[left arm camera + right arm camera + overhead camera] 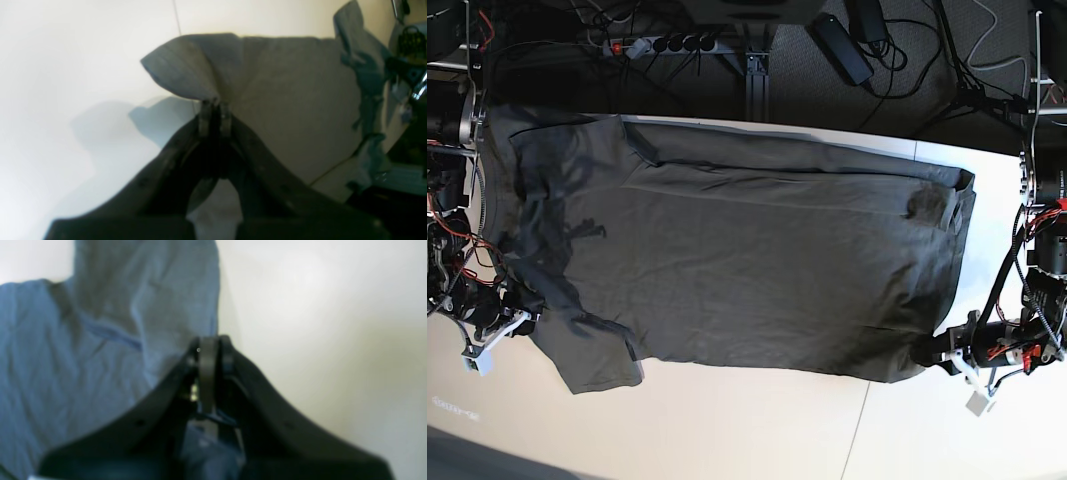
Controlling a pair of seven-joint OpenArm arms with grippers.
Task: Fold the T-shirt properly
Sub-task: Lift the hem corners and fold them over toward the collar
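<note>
The dark olive-grey T-shirt (747, 260) lies spread wide and wrinkled over the white table (727, 430). Its sleeves are toward the left and its hem toward the right. My left gripper (927, 352) is shut on the near hem corner. In the left wrist view the fingertips (215, 103) pinch a raised fold of the T-shirt (293, 100). My right gripper (525, 312) is at the shirt's left end by the near sleeve. In the right wrist view it (210, 343) is shut on the edge of the T-shirt (83, 350). The neck label is hidden.
A power strip (657, 44), power bricks and loose cables lie on the dark floor beyond the table's far edge. A seam (857, 420) runs across the table top. The other arm (410, 73) shows at the right of the left wrist view.
</note>
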